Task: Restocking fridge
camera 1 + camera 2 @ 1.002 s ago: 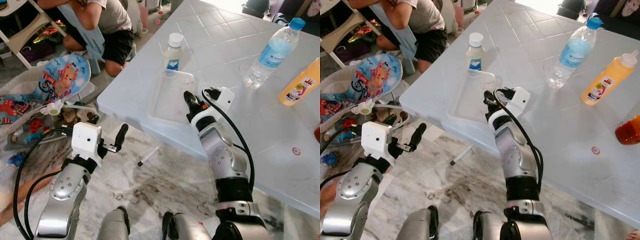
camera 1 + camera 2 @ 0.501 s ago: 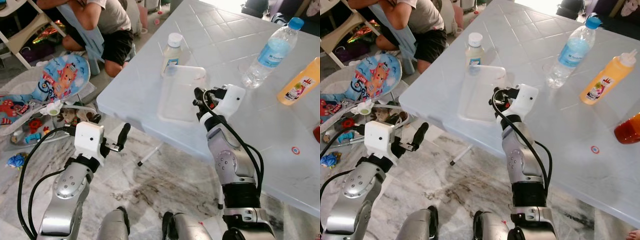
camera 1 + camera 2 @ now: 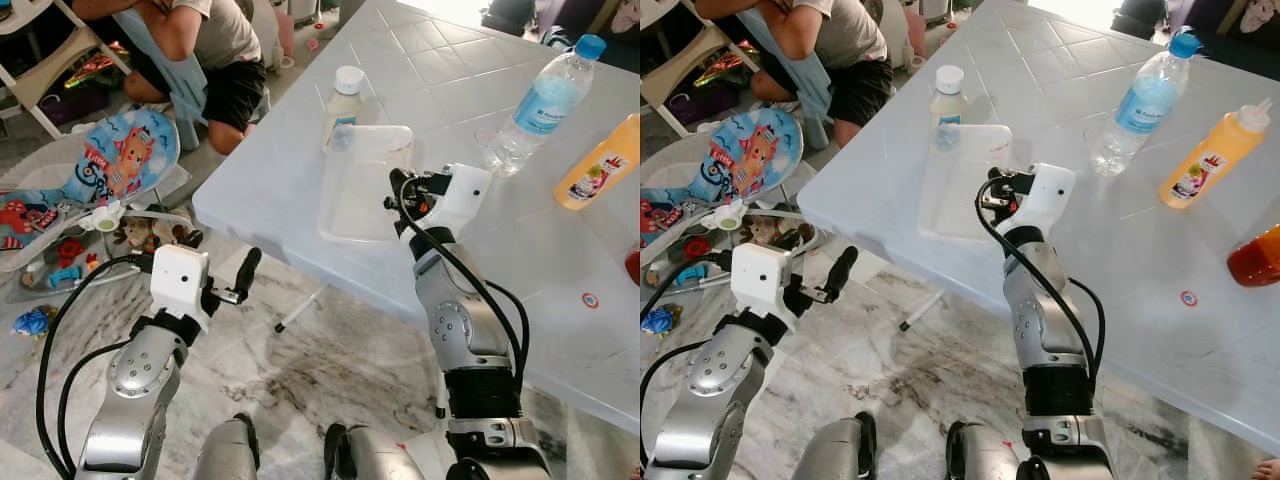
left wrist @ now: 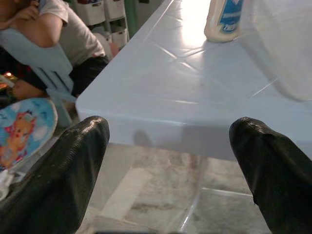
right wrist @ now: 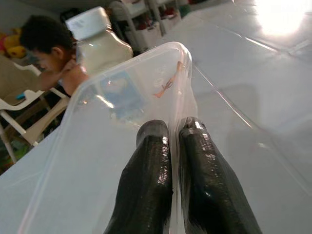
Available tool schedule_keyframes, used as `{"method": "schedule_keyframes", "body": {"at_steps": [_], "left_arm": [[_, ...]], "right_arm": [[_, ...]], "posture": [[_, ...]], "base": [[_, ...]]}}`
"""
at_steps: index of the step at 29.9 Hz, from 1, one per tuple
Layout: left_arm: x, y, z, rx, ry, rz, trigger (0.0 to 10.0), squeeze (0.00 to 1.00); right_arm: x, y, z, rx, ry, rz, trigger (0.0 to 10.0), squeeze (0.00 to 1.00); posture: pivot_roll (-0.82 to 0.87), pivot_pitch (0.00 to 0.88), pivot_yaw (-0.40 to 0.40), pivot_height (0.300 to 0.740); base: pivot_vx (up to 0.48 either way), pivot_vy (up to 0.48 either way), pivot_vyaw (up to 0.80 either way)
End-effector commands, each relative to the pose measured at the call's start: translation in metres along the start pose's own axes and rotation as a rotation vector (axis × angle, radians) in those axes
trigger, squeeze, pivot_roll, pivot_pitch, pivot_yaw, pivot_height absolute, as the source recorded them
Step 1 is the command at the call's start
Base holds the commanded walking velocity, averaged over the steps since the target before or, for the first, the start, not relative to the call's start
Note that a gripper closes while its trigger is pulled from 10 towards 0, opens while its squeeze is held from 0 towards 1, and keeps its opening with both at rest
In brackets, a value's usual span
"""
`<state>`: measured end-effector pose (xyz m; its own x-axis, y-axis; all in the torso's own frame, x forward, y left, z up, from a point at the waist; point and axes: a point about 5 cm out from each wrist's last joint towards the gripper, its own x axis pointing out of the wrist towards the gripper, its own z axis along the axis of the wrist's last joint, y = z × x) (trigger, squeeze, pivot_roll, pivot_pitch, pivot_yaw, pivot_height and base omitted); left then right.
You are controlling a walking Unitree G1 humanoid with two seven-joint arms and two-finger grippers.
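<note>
A clear plastic container (image 3: 362, 185) sits tilted on the white table (image 3: 290, 180), close to its front left corner. My right gripper (image 3: 397, 192) is shut on the container's right wall; the right wrist view shows its fingertips (image 5: 156, 134) pinching that thin wall (image 5: 183, 73). A white-capped sauce bottle (image 3: 344, 100) stands just behind the container. My left gripper (image 3: 244, 272) hangs open in front of the table's edge (image 4: 161, 122), holding nothing.
A water bottle (image 3: 545, 100) and an orange squeeze bottle (image 3: 600, 165) stand at the back right, with a red item (image 3: 1258, 256) at the right edge. A person (image 3: 205, 45) sits on a blue chair beyond the table's left corner, beside a baby bouncer (image 3: 120, 150) and toys.
My right gripper has closed on the container's wall, tipped it up and drawn it right, away from the table's edge. The left arm has barely moved.
</note>
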<state>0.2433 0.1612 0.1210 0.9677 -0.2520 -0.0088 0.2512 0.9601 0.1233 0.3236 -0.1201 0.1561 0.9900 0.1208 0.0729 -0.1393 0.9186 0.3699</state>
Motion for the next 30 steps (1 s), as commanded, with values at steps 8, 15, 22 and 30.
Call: {"method": "schedule_keyframes", "body": {"at_steps": [8, 15, 22, 30], "left_arm": [[-0.001, -0.002, -0.007, 0.009, 0.038, 0.021, 10.0, 0.0], [-0.001, -0.003, -0.007, 0.014, 0.043, 0.02, 10.0, 0.0], [-0.001, -0.002, -0.008, 0.016, 0.045, 0.016, 10.0, 0.0], [0.0, -0.002, -0.008, 0.019, 0.047, 0.014, 10.0, 0.0]], "right_arm": [[-0.008, -0.011, -0.016, 0.141, 0.099, -0.089, 10.0, 0.0], [-0.012, -0.02, -0.027, 0.257, 0.175, -0.175, 10.0, 0.0], [-0.012, -0.022, -0.028, 0.283, 0.18, -0.186, 0.0, 0.0], [-0.012, -0.022, -0.029, 0.278, 0.196, -0.191, 10.0, 0.0]], "posture": [[0.09, 0.152, -0.055, 0.74], [0.09, 0.154, -0.059, 0.74], [0.1, 0.151, -0.057, 0.74], [0.1, 0.151, -0.055, 0.74]], "base": [[0.0, 0.0, 0.0], [0.0, 0.0, 0.0], [0.0, 0.0, 0.0], [0.0, 0.0, 0.0]]}}
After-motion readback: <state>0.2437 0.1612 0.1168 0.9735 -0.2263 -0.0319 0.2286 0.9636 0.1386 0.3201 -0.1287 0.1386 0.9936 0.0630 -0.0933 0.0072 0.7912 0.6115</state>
